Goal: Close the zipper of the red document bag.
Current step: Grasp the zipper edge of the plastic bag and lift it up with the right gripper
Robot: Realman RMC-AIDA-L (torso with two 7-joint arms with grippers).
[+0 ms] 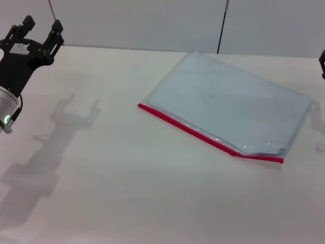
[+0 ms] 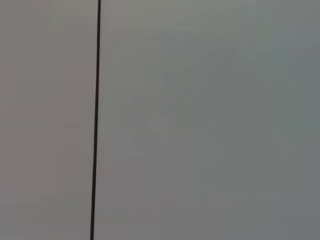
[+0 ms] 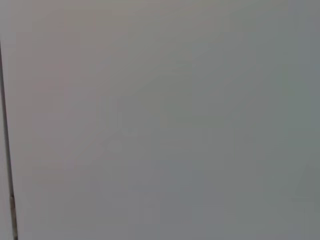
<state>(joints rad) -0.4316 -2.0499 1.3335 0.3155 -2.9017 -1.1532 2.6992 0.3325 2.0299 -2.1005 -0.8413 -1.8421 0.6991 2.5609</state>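
1. The left gripper [image 1: 41,31] hangs above the far left of the white table [image 1: 101,193], fingers spread wide and holding nothing, well apart from the bag.
2. The red document bag [image 1: 231,104] lies flat on the table, right of centre, turned at a slant.
3. The zipper [image 1: 203,134] runs along the bag's near long edge, kinked near its right end.
4. The right gripper [image 1: 322,62] shows only as a dark sliver at the right edge; its fingers cannot be judged.
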